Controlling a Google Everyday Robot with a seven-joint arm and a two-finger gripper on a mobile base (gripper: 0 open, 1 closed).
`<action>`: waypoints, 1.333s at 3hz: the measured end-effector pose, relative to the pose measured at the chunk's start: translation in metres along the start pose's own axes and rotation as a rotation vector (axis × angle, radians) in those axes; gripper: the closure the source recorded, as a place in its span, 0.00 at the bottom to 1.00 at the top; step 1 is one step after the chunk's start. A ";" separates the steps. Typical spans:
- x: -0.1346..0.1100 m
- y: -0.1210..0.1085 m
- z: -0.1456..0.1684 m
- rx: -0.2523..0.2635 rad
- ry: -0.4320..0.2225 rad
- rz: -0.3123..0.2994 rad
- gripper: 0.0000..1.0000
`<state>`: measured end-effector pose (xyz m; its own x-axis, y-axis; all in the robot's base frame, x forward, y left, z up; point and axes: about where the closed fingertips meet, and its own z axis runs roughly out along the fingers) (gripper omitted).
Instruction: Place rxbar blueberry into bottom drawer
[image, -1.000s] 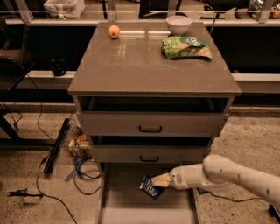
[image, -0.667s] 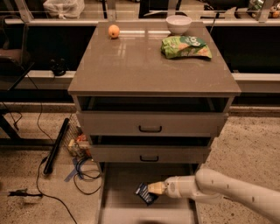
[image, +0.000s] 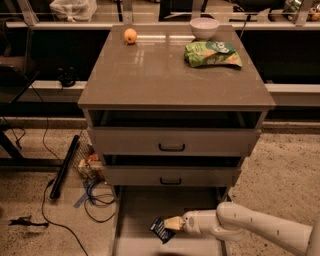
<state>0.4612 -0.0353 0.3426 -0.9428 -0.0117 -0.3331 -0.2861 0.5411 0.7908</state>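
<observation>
The rxbar blueberry (image: 161, 230), a small dark blue wrapper with white print, hangs from the tip of my gripper (image: 172, 224) over the floor of the bottom drawer (image: 145, 207). The drawer is pulled out at the foot of the cabinet, a wide shallow grey-beige tray. My white arm (image: 250, 231) reaches in from the lower right. The gripper is shut on the bar's right end, low above the drawer's front left part.
Two grey drawer fronts with dark handles (image: 171, 147) sit above. On the cabinet top are an orange (image: 130, 35), a white bowl (image: 204, 28) and a green snack bag (image: 212, 54). Cables and a black bar (image: 64, 167) lie on the floor at left.
My gripper has carried the bar leftward and downward, lower into the open bottom drawer. The arm has dropped toward the picture's lower edge.
</observation>
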 end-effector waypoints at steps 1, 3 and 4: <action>-0.012 -0.032 0.020 0.019 -0.047 0.036 1.00; -0.034 -0.088 0.079 0.207 -0.041 0.046 0.83; -0.038 -0.101 0.102 0.252 -0.020 0.050 0.61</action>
<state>0.5432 -0.0040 0.2226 -0.9503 0.0356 -0.3092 -0.1855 0.7329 0.6546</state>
